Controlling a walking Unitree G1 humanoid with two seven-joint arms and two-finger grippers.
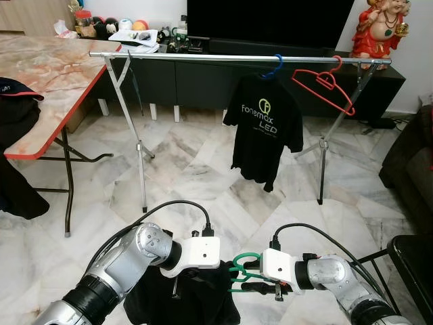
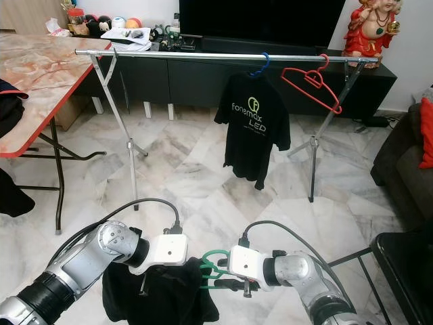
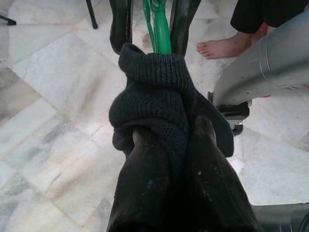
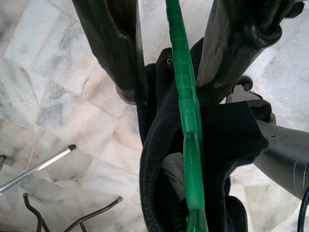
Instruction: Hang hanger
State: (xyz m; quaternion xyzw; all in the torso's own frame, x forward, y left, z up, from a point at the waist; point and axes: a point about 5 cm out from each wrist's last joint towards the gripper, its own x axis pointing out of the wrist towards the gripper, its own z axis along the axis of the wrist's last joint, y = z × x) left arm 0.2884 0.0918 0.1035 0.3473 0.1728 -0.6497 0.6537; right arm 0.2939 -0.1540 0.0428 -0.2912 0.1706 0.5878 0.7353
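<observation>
Green hanger [image 1: 238, 268], low over the floor and well short of the rail [image 1: 203, 58], is straddled by right gripper [image 4: 166, 53] fingers, contact unclear, while black garment [image 3: 159, 92] is pinched by left gripper [image 3: 164, 145]; garment could slide off when lifted.

Glossy green plastic hanger [image 4: 186, 104] in matt black knitted cloth garment [image 3: 159, 92], over polished marble floor [image 1: 203, 176].

A green plastic hanger [image 1: 238, 269] sits low, threaded into a black garment's [image 1: 193, 298] collar.
</observation>
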